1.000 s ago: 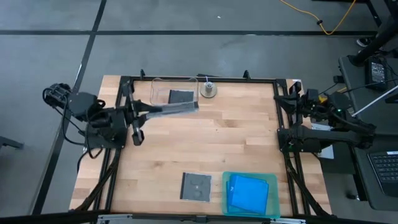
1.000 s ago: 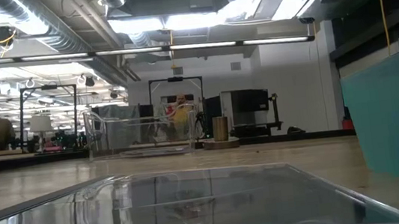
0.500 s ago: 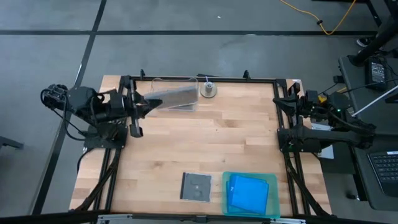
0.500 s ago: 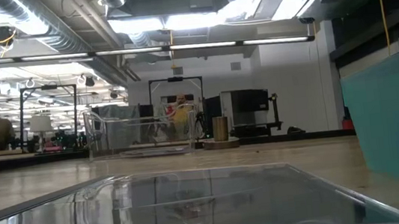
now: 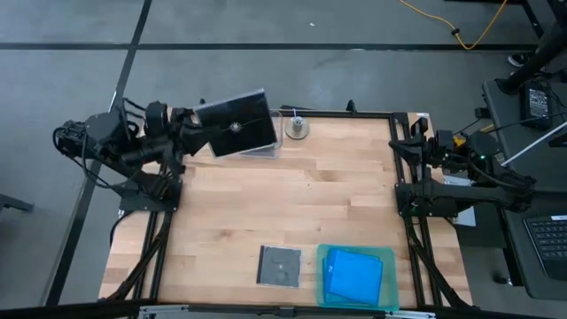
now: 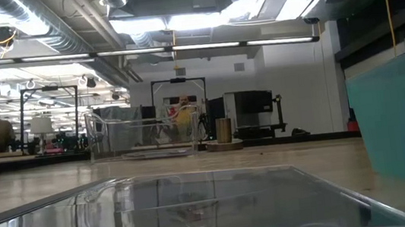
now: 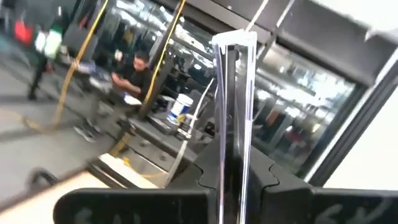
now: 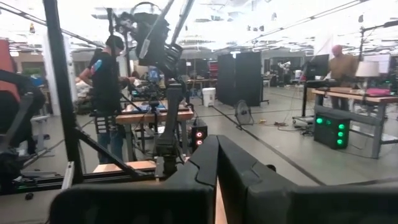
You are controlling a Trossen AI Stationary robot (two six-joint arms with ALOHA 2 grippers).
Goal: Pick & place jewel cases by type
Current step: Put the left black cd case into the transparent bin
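Thin, stiff, light, slick grey-black jewel case (image 5: 235, 127), likely brittle, pinched at one edge by left end effector (image 7: 233, 180); right end effector (image 8: 214, 171) pressed together.

Overhead looks straight down; low camera skims the table (image 5: 266, 204); wrists face outward.

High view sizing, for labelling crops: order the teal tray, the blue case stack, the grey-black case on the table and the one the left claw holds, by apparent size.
1. Teal-green square plastic tray.
2. Grey-black square jewel case raised in the left claw; nearer the camera, so uncertain.
3. Bright blue rectangular jewel cases.
4. Grey-black square jewel case on the table.
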